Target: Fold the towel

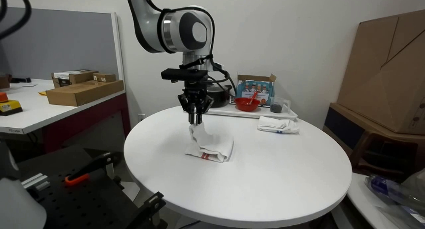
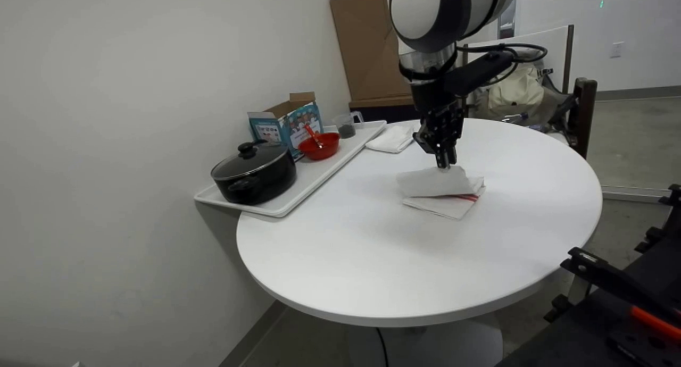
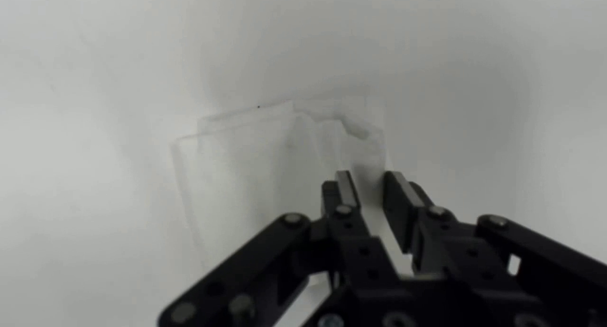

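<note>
A white towel with red stripes [image 1: 215, 142] lies folded in layers on the round white table [image 1: 265, 182]. Its upper layer is raised at one side, up to my fingertips. In an exterior view the raised layer [image 2: 433, 182] stands apart from the layers beneath. My gripper [image 1: 195, 121] points straight down over that raised edge; it also shows in an exterior view [image 2: 446, 164]. In the wrist view the fingers [image 3: 366, 182] are a small gap apart, with towel cloth [image 3: 251, 175] below and between the tips. Whether the cloth touches a finger is unclear.
A second folded white towel with a blue stripe [image 1: 278, 125] lies near the back of the table. A white tray [image 2: 298, 197] holds a black pot [image 2: 255, 173], a red bowl [image 2: 319, 146], a box [image 2: 303, 123] and a measuring cup [image 2: 348, 126].
</note>
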Tool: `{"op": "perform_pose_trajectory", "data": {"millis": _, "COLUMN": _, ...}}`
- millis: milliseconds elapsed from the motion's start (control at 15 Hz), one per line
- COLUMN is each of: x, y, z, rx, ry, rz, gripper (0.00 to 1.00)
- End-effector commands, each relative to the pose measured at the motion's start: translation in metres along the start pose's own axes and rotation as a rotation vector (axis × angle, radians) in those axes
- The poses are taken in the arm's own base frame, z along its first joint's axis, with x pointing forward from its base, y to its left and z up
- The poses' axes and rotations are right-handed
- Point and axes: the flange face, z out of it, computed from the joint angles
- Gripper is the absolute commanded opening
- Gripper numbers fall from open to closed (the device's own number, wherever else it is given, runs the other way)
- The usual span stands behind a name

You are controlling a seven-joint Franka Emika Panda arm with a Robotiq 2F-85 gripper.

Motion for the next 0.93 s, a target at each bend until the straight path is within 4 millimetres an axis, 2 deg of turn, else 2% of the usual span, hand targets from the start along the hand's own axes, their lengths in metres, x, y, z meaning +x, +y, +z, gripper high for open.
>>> {"op": "perform_pose_trajectory", "data": {"millis": 0, "x": -0.017, "y": -0.006, "z": -0.006, "rx": -0.052, "ry": 0.029, "rz": -0.063, "gripper": 0.56}}
{"op": "perform_pose_trajectory", "data": {"millis": 267, "x": -0.03, "y": -0.003, "z": -0.012, "rx": -0.101, "ry": 0.089, "rz": -0.079, "gripper": 0.85}}
{"op": "perform_pose_trajectory", "data": {"millis": 400, "x": -0.035, "y": 0.0, "z": -0.023, "rx": -0.134, "ry": 0.134, "rz": -0.037, "gripper": 0.99}}
{"op": "perform_pose_trajectory", "data": {"millis": 667, "x": -0.038, "y": 0.017, "z": -0.063, "rx": -0.197, "ry": 0.23, "rz": 0.151, "gripper": 1.0}}
{"op": "perform_pose_trajectory", "data": {"millis": 867, "x": -0.048, "y": 0.034, "z": -0.098, "rx": -0.229, "ry": 0.261, "rz": 0.299, "gripper": 1.0}}
